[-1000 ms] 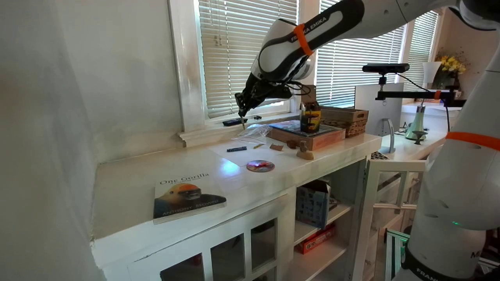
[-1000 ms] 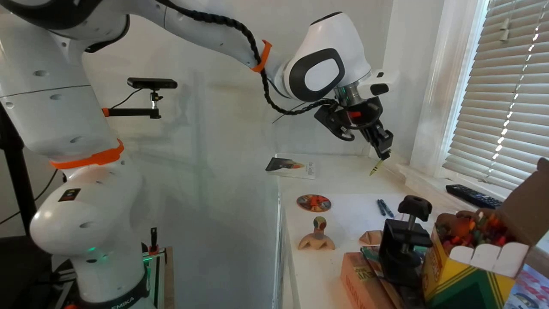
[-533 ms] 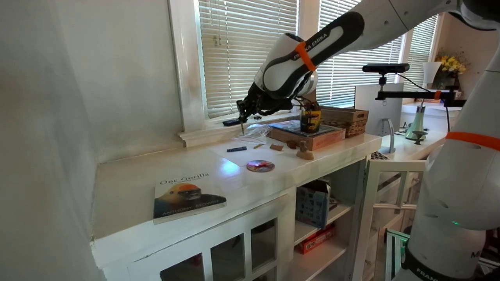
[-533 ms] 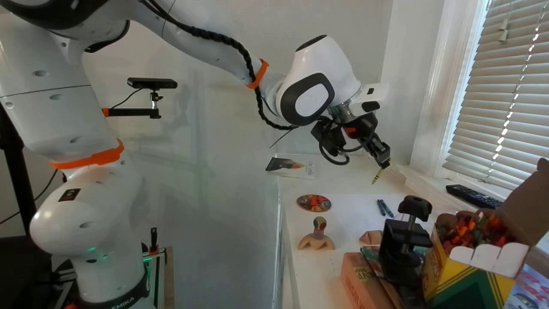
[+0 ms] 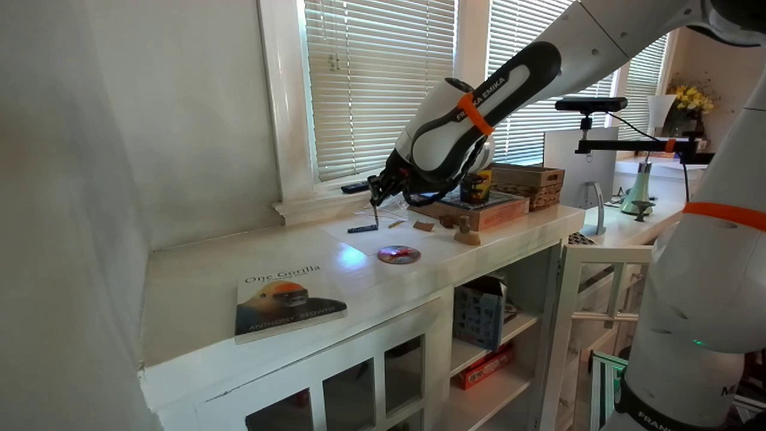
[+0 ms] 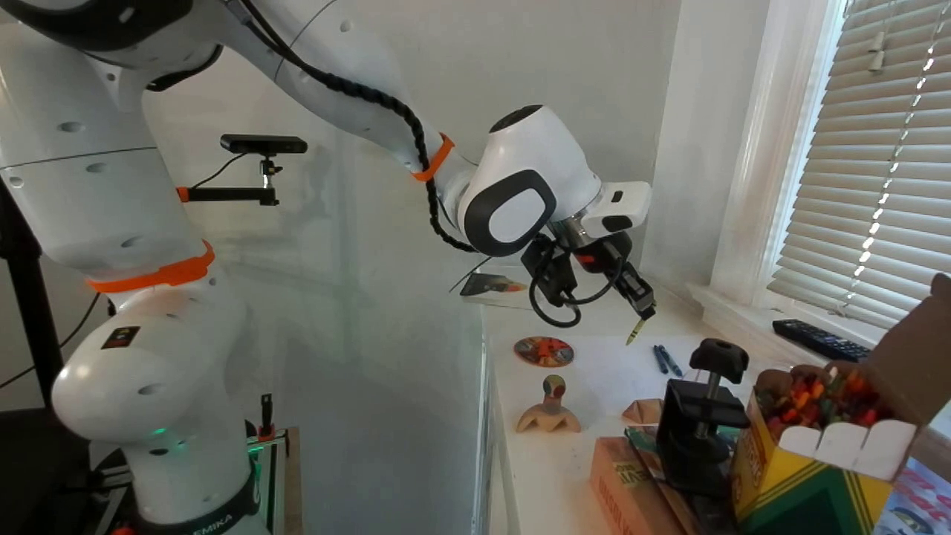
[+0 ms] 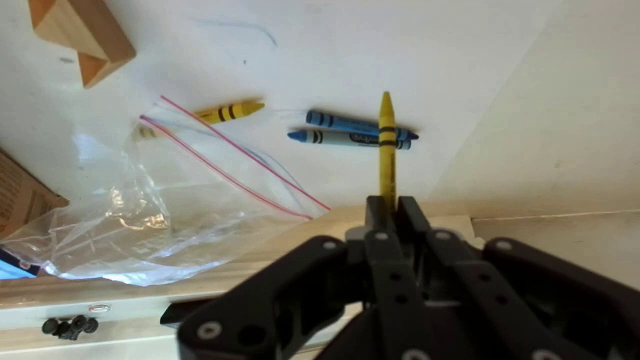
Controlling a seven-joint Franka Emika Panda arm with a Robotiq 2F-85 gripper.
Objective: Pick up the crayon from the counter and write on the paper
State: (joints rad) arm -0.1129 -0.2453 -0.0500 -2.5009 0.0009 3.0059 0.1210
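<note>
- Two black fingers [image 7: 375,214] of the gripper [image 7: 393,210] stand nearly together, the yellow crayon [image 7: 387,160] pinched between them by its rear part.
- In the wrist view the crayon points to twelve o'clock; whether its tip touches the paper [image 7: 460,60] cannot be told.
- At eleven o'clock from the gripper, two blue crayons [image 7: 345,123] lie side by side on the paper, one tip toward nine, one toward three.
- At two o'clock, the counter [image 7: 555,110] shows past the paper's edge.
- At ten o'clock lies a second yellow crayon [image 7: 227,113], its back end seen through a clear plastic bag [image 7: 150,210].
- Farther out at ten, a wooden block [image 7: 95,35].
- In an exterior view, a book [image 5: 290,302] lies on the counter, at seven o'clock from the gripper.
</note>
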